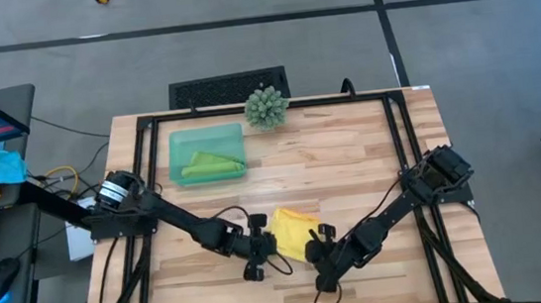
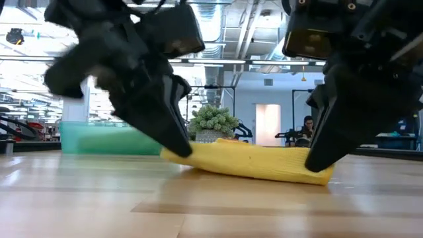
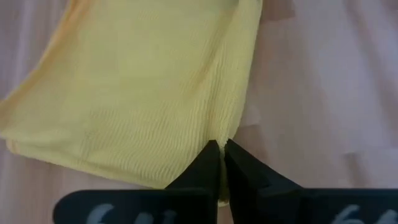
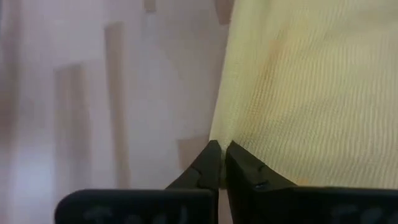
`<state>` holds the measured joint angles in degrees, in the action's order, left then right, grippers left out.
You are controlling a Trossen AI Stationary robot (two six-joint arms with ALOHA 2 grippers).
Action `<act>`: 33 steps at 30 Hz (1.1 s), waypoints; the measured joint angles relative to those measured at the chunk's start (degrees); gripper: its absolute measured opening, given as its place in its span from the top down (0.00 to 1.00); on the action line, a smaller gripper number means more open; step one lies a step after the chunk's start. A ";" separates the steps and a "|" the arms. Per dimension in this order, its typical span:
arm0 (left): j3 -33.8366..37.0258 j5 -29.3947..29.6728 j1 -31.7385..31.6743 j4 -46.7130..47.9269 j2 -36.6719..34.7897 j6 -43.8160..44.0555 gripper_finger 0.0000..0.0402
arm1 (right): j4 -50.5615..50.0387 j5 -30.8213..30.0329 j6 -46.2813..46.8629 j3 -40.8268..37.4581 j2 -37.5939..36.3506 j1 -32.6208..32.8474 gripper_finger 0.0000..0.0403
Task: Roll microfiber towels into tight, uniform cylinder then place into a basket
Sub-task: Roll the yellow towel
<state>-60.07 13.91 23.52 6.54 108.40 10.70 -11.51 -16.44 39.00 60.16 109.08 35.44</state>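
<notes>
Reaching in from the middle of the worktop's left side, with forearm stretched low toward the middle: left tool (image 1: 263,244), tips down at the left edge of the yellow towel (image 1: 293,232). Pinched shut on that towel's edge, as seen in the left wrist view, where both dark fingers (image 3: 208,163) meet with a thin fold of yellow cloth (image 3: 143,93) between them. Mirrored from the right side, elbow bent near the worktop's right rail: right tool (image 1: 317,251), angled down to the towel's near right corner. Likewise closed on the yellow cloth (image 4: 311,87), fingers (image 4: 239,163) pressed together at its border in the right wrist view. Seen from table height, left tool (image 2: 180,147) and right tool (image 2: 317,162) planted at opposite ends of the towel (image 2: 251,162), both slanting inward.

Toward the far left of the worktop, just beside the spiky green ball plant (image 1: 266,108): basket (image 1: 178,140), shallow and translucent teal. Inside it, a green towel (image 1: 212,163) in a loose elongated bundle, lying toward the near side of the tray.

Yellow towel near the front centre of the worktop, between the two tools, well apart from the basket. Lying low as a flattened, folded band with a rounded long edge, ribbed weave visible up close.
</notes>
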 joint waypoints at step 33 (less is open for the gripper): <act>-0.01 -8.21 -13.67 11.97 -3.22 31.51 0.99 | 4.99 10.82 9.16 0.00 0.00 -4.28 0.85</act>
<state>-60.09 5.70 9.86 18.51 105.18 42.21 -6.52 -5.62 48.16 60.16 109.08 31.16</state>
